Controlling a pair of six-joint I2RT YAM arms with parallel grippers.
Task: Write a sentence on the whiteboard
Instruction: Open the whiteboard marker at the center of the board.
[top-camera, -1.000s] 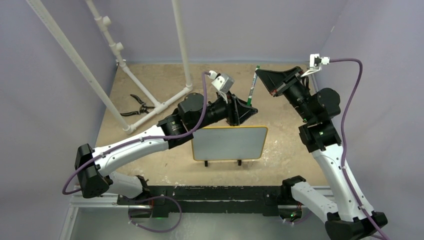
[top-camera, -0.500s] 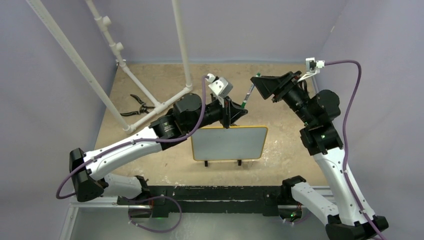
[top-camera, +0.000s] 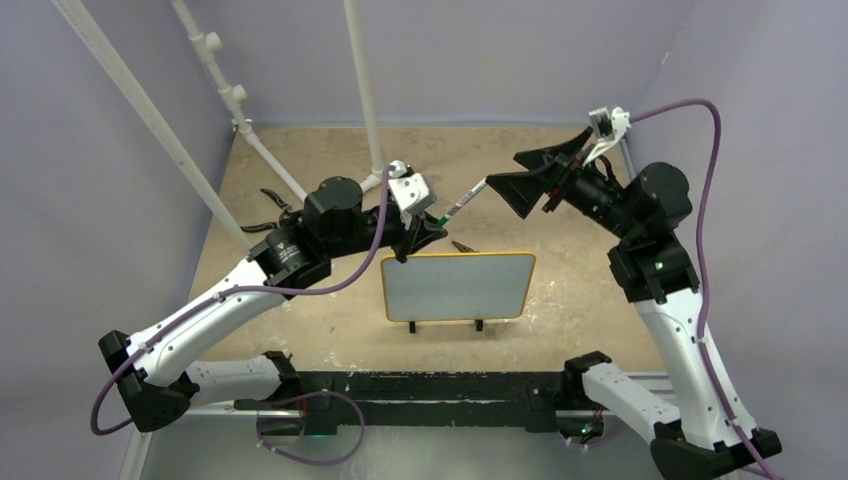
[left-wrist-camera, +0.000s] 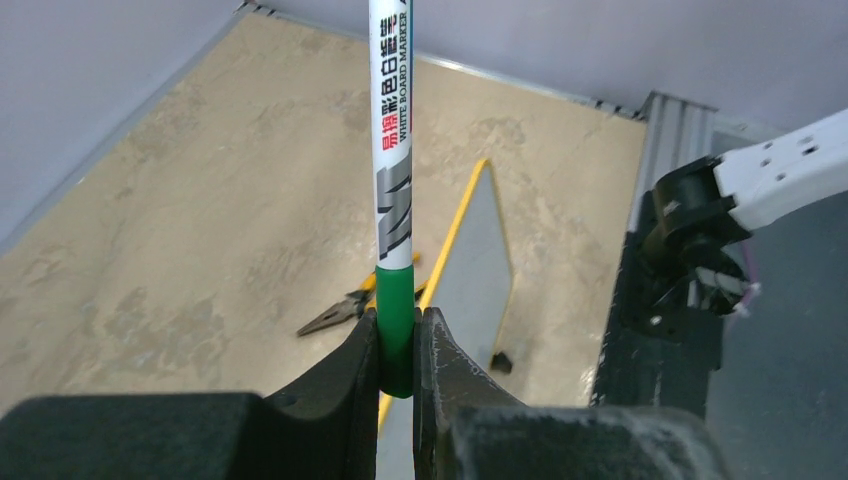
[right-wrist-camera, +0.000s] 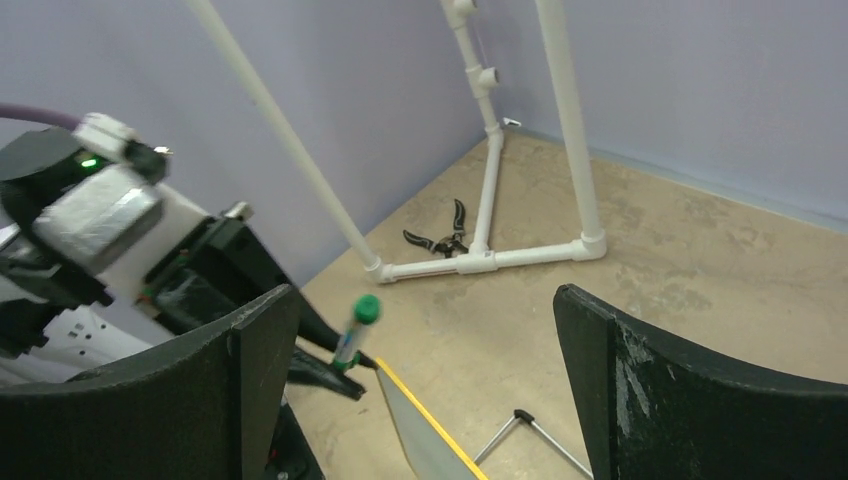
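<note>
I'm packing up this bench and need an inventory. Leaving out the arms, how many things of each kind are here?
Whiteboard: 1
Marker: 1
Pliers: 2 (one pair by the pipe frame, one pair beside the whiteboard)
White pipe frame: 1
Total: 5

**Sheen on the Board, Matt Black on the Fingers**

The whiteboard (top-camera: 458, 286) has a smooth white face with a soft sheen, set in a thin yellow frame that looks like plastic. Just behind it, the marker (left-wrist-camera: 393, 180) has a glossy white plastic barrel with printed lettering and a smooth green end. The left gripper (left-wrist-camera: 398, 345) and right gripper (right-wrist-camera: 425, 300) have matt black, finely grained fingers; the right pair is scuffed pale along the edges. Under the whiteboard, the table (top-camera: 300, 330) is matt, mottled beige and rough-looking. Further behind, the pipe frame (top-camera: 362, 80) is smooth white plastic.
</note>
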